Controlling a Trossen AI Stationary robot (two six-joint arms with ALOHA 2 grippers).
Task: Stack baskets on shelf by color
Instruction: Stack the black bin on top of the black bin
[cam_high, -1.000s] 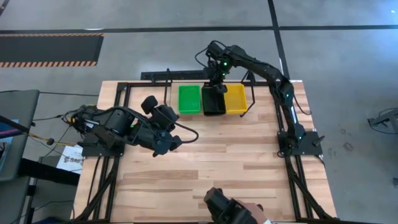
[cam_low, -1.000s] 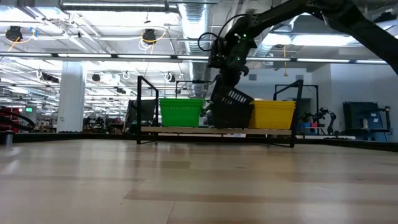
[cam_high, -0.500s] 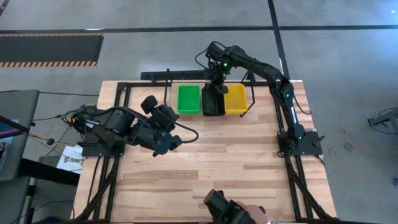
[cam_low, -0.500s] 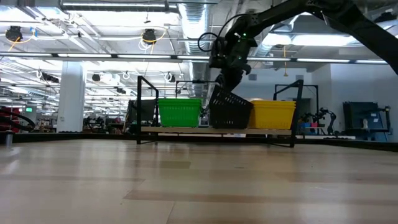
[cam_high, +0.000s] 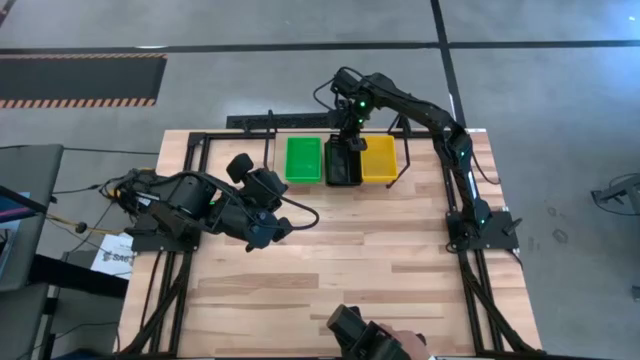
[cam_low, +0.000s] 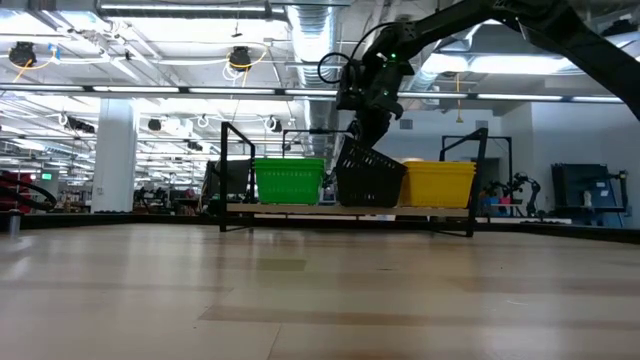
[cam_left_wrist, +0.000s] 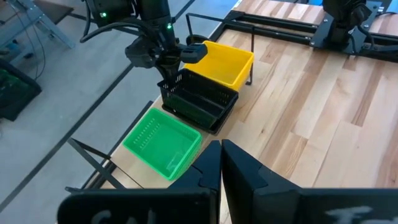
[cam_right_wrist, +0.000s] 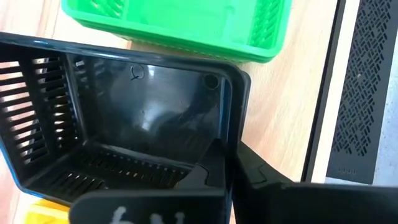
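The shelf (cam_low: 235, 165) stands at the table's far edge. On it sit a green basket stack (cam_high: 304, 160) on the left and a yellow stack (cam_high: 379, 158) on the right. Between them is a black basket (cam_high: 343, 165), which shows tilted in the low view (cam_low: 372, 178). My right gripper (cam_high: 350, 135) is shut on the black basket's far wall; it also shows in the low view (cam_low: 362, 128). My left gripper (cam_high: 264, 230) is shut and empty over the table's left middle, well short of the shelf. My right gripper holds the black basket by its far short wall (cam_right_wrist: 227, 134), one finger (cam_right_wrist: 202, 169) inside the basket and one (cam_right_wrist: 258, 169) outside. The fingers come from above, pointing down. The basket is tilted, its held far end raised and its near end down on the shelf between the green and yellow stacks.
Black frame rails (cam_high: 190, 150) edge the table. A dark object and a person's hand (cam_high: 385, 342) are at the near edge. The wide wooden tabletop (cam_high: 350, 260) lies in front of the shelf.
My right gripper has stayed at about the same height, holding the black basket. The basket has settled lower between the green and yellow stacks and tilts less than before.
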